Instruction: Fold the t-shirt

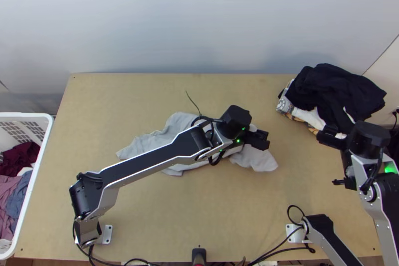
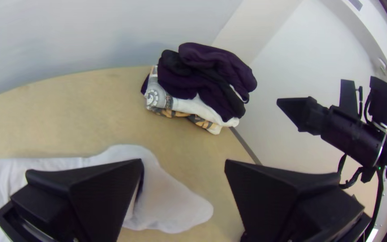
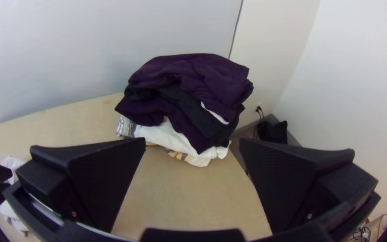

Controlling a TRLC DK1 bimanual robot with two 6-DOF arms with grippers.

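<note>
One basket (image 1: 40, 163) at far left, probably placed as the supply; rightward, grey-white t-shirt (image 1: 257, 160) lying bunched, likely needing spreading before any fold, with left gripper (image 2: 183, 161) parted and empty by its right end, perhaps for a pinch there. Farther right, clothes pile (image 1: 331, 89) stacked aside, presumably for folding room, then right gripper (image 3: 192, 140), wide open, holding nothing.

A pale wall (image 1: 174, 16) spans the upper part of the top view, rising behind the far edge of a light wooden bench (image 1: 169, 216) in soft light. A dark seam (image 1: 381, 54) slants at upper right, above a black plug (image 1: 395, 112). The right wrist view shows a grey baseboard (image 3: 291, 134) along a white side wall (image 3: 363, 89).
</note>
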